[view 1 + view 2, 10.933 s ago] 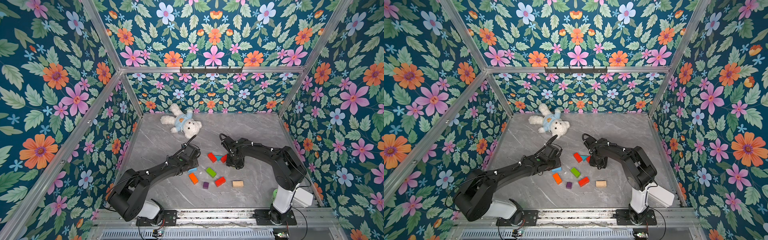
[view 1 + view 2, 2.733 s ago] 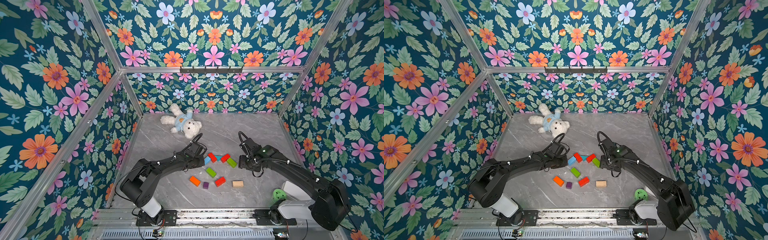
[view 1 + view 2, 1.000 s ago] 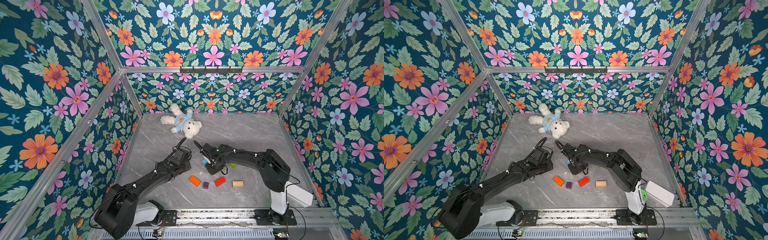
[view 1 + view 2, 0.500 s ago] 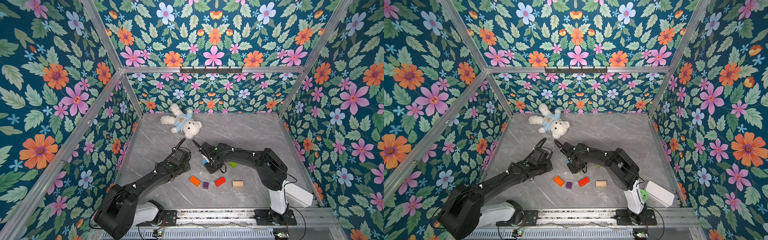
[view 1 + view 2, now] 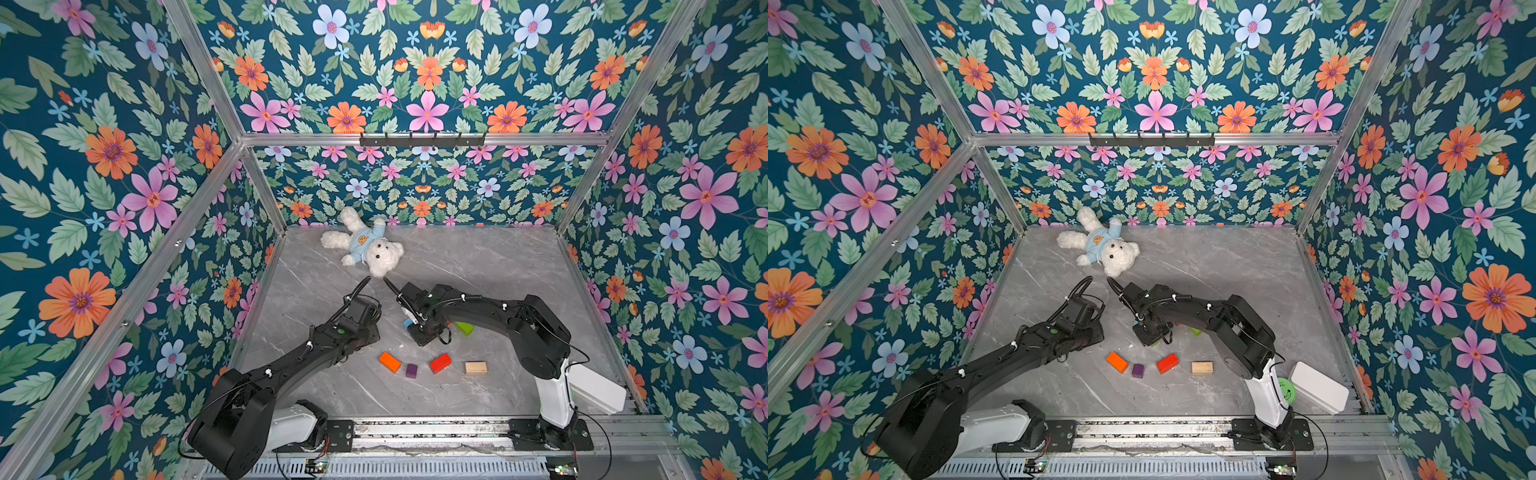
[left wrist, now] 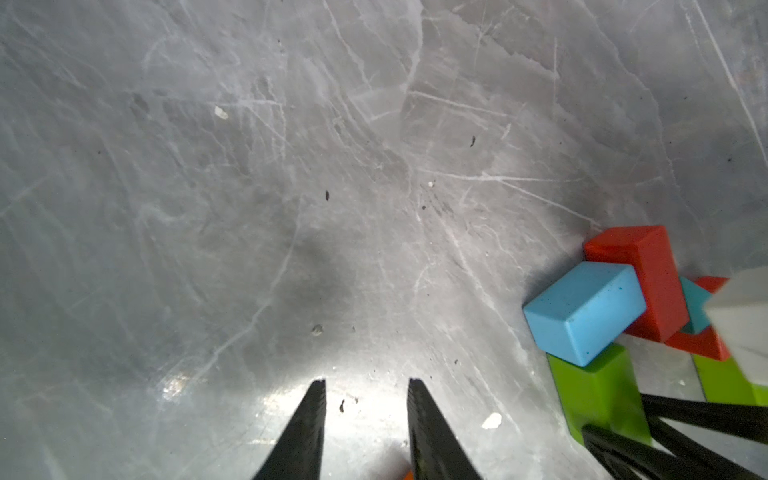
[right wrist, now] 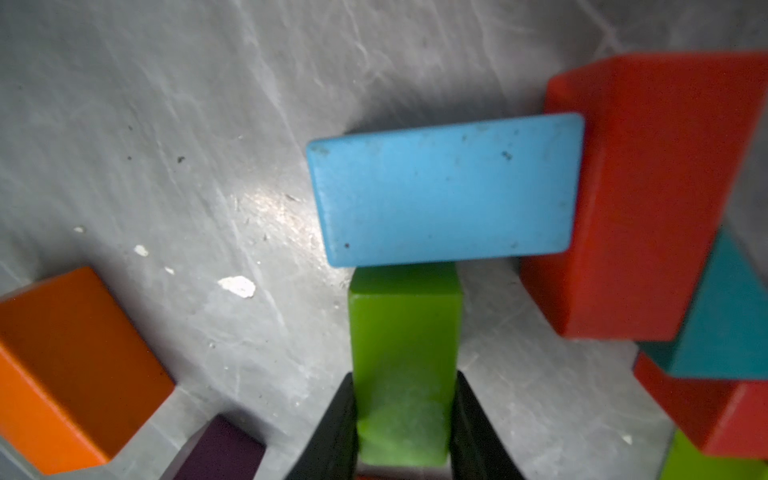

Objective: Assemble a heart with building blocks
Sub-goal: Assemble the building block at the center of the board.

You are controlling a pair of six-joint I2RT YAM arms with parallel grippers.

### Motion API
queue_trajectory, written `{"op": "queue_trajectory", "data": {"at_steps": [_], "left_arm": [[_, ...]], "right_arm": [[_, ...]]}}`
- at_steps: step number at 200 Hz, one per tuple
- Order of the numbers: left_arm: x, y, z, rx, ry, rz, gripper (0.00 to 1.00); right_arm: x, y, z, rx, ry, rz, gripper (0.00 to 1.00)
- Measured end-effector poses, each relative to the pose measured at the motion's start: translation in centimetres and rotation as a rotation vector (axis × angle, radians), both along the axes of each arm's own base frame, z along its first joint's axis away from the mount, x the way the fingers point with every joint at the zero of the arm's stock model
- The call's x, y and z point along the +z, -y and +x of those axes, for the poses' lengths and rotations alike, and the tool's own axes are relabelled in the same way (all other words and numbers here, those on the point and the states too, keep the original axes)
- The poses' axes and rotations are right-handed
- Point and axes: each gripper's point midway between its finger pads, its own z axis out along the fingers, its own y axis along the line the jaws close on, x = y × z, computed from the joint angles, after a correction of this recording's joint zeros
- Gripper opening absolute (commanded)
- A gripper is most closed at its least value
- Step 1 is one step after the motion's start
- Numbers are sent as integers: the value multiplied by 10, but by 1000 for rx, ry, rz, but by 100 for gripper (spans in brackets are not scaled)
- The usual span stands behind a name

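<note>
While four blocks sit nearest (orange brick (image 5: 390,362), purple cube (image 5: 411,370), red brick (image 5: 440,363), plain-wood brick (image 5: 476,368)), the right gripper (image 7: 405,377) clamps one green brick (image 7: 405,324) against one light blue brick (image 7: 444,191); left gripper (image 6: 366,380), narrowly parted, empty; grey table (image 5: 478,266), floral walls (image 5: 415,83).

High top views down over the whole table (image 5: 498,270); close wrist views, both on the blue brick (image 6: 586,311).

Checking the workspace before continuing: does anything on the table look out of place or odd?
A white teddy bear lies sprawled by the back wall, a stray toy, and white flecks dot the table near the orange block.
</note>
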Motion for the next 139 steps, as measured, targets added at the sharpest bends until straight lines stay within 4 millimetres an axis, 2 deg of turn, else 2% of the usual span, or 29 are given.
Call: {"op": "queue_trajectory", "data": {"at_steps": [139], "left_arm": [[-6,-4,-4,5,-8,5,36]], "right_arm": [[0,-1,1,0,-8,-8,32]]}}
